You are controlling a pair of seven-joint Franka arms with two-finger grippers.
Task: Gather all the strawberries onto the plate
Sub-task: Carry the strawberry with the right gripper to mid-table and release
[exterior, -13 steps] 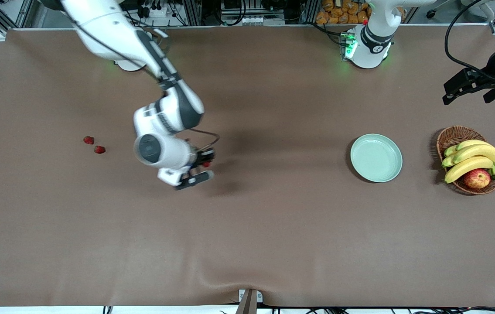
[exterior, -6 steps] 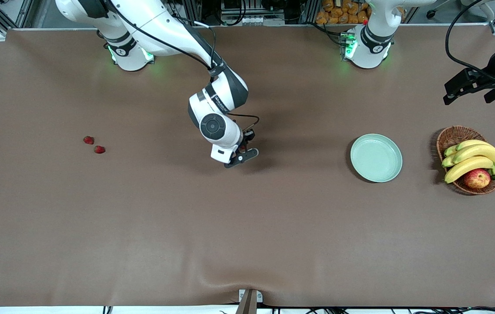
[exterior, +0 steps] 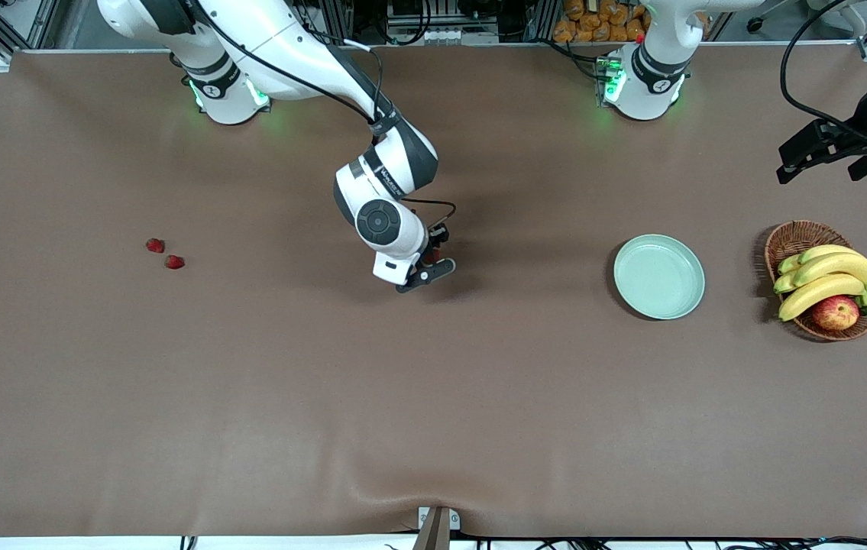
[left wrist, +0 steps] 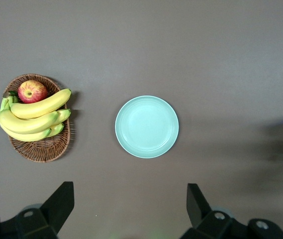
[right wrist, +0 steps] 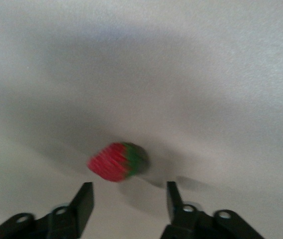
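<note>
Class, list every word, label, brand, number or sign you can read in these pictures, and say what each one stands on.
Right arm's wrist link: a line of small print, too small to read.
Left arm's base: a round mark, too small to read.
Plate, basket, table: no text.

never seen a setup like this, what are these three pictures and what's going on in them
Two white robot arms work at a brown table. The wide picture looks down from a camera facing them; the other two come from cameras on each arm's wrist. The right pincer, open, is over the middle of the table with a strawberry loose below it. Two more strawberries lie toward the right arm's end. The left pincer waits, open, high above the empty green plate. Beside the plate is a basket with bananas and an apple.
</note>
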